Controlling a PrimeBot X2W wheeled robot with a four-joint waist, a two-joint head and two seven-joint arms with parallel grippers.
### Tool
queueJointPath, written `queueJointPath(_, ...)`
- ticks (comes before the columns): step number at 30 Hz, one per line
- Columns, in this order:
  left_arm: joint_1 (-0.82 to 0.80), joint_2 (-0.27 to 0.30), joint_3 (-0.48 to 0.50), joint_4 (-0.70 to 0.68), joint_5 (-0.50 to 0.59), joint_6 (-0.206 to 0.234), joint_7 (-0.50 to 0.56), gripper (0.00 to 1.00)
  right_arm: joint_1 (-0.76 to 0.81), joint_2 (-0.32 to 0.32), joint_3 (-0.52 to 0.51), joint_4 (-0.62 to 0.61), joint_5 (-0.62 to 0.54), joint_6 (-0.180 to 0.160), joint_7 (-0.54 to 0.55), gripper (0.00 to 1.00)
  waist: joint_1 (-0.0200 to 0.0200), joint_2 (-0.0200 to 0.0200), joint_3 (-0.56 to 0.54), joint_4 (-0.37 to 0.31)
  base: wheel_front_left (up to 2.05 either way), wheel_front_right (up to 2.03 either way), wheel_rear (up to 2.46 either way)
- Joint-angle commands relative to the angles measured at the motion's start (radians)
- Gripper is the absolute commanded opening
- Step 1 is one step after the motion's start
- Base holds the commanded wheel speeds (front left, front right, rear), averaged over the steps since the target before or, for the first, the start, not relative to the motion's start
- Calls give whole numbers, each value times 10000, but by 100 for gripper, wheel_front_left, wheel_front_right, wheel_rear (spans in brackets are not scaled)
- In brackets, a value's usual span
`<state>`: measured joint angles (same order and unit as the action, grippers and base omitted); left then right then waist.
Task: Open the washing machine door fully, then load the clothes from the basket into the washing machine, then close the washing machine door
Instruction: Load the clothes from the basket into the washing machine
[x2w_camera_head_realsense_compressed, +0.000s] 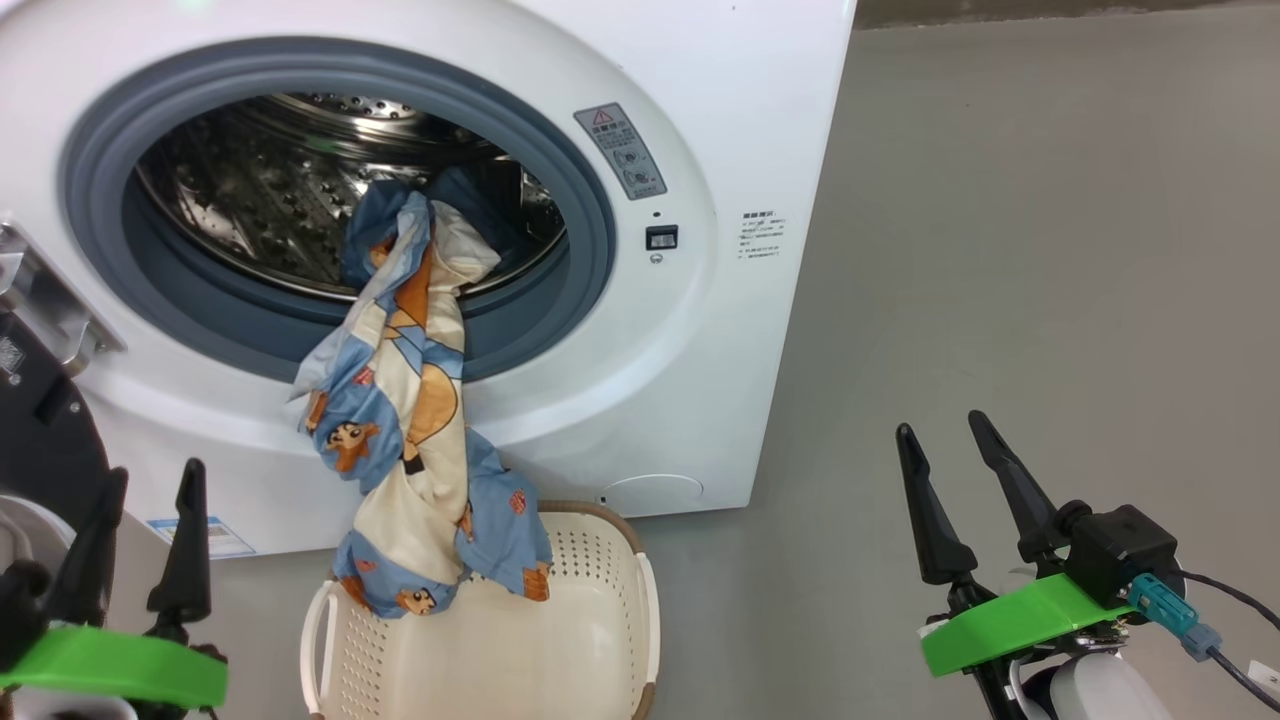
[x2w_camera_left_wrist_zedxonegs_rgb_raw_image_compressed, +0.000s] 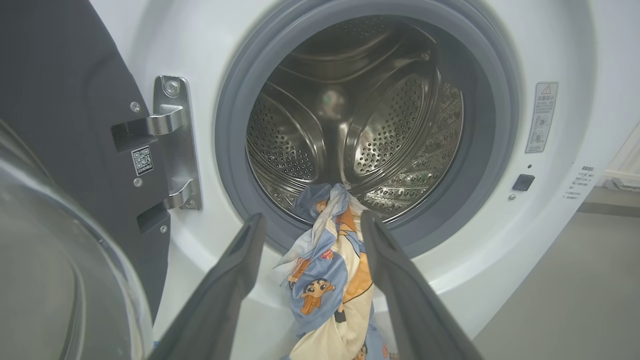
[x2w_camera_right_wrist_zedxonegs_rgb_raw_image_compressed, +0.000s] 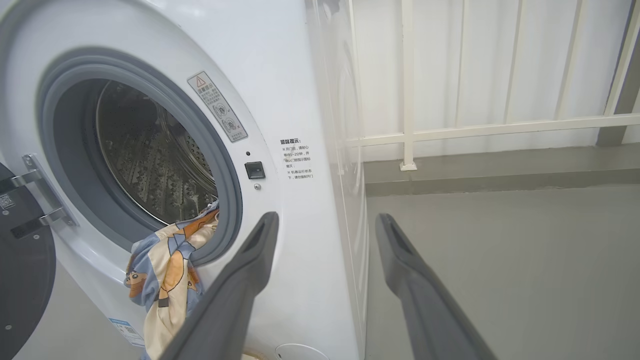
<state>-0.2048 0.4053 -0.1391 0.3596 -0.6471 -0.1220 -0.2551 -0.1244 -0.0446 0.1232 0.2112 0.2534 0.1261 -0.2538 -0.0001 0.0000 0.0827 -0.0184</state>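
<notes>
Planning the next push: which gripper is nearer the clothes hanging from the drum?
The left gripper, jaws open beside the basket; the right gripper stands over bare floor right of the washing machine.

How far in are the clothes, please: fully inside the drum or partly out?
Partly out. The clothes drape from the drum over the seal, down to the basket.

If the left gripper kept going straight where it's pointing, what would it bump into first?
Probably the clothes hanging out of the washing machine: they lie straight ahead of the left gripper, though depth is hard to judge.
</notes>
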Motion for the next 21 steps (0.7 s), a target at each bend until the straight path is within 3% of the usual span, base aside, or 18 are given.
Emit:
queueJointPath(1,-75,300,513,-368,105,78,-66,100,-116,-56,163,-201,-1,46,-80,100,1,0,-26,33,0,0,0)
queueJointPath(21,822,-258,1163,-978,459,173,-66,100,-147,-56,205,-69,-75,46,-80,100,1,0,-116,-50,0,0,0)
